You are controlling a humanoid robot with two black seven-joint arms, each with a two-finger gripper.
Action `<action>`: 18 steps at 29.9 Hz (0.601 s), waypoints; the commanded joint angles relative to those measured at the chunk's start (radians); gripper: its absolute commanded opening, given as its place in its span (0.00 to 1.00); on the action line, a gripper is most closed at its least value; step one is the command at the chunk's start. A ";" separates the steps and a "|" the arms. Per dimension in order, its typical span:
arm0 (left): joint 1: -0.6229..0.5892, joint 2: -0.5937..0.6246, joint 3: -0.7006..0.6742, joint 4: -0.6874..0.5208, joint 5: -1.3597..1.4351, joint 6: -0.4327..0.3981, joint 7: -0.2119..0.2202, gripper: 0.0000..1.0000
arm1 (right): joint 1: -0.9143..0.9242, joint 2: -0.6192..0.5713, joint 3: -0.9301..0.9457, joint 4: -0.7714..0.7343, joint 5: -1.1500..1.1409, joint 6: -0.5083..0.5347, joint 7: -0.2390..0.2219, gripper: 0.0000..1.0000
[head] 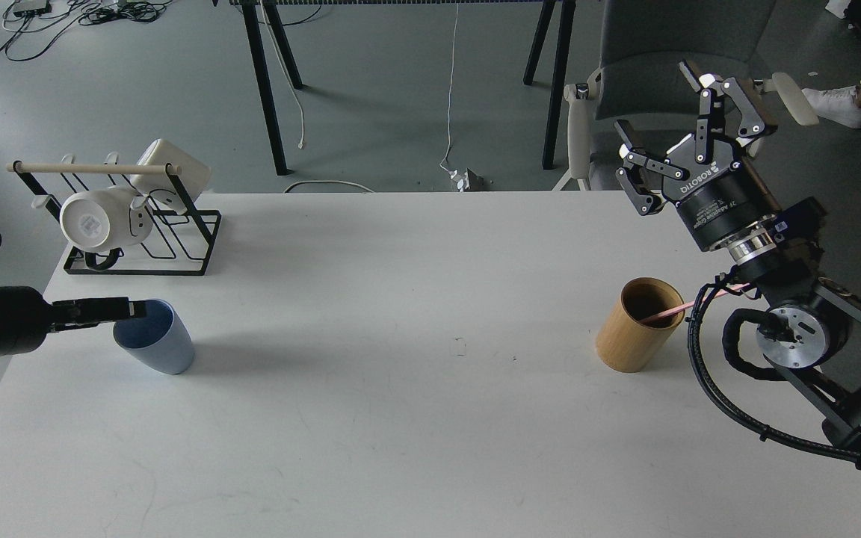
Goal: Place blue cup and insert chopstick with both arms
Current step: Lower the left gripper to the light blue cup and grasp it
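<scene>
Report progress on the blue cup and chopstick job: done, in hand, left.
Done: nothing looks finished. In hand: the left gripper is at the rim of the blue cup, which stands at the table's left side; whether it grips is unclear. Left: the chopstick sits in the wooden cup on the right, and the right gripper is open, raised and empty.

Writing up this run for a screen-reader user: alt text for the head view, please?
On a white table, the left claw reaches in sideways at the rim of a blue cup standing at the left. The right claw hangs open and empty above the table's right edge. Below it a pink chopstick leans in a tan wooden cup. A rack of white mugs sits back left.
</scene>
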 commanded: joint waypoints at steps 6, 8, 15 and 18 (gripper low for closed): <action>0.005 -0.039 0.002 0.033 0.017 0.001 0.000 0.77 | -0.011 -0.001 0.001 -0.003 0.000 0.000 0.000 0.88; 0.004 -0.038 0.003 0.033 0.019 0.007 0.000 0.70 | -0.015 -0.001 0.000 -0.008 0.000 0.000 0.000 0.88; 0.042 -0.033 0.002 0.031 0.019 0.046 0.000 0.12 | -0.031 -0.001 0.000 -0.009 0.000 0.000 0.000 0.88; 0.045 -0.027 0.002 0.022 0.019 0.072 0.000 0.03 | -0.032 -0.001 0.000 -0.009 0.000 0.000 0.000 0.88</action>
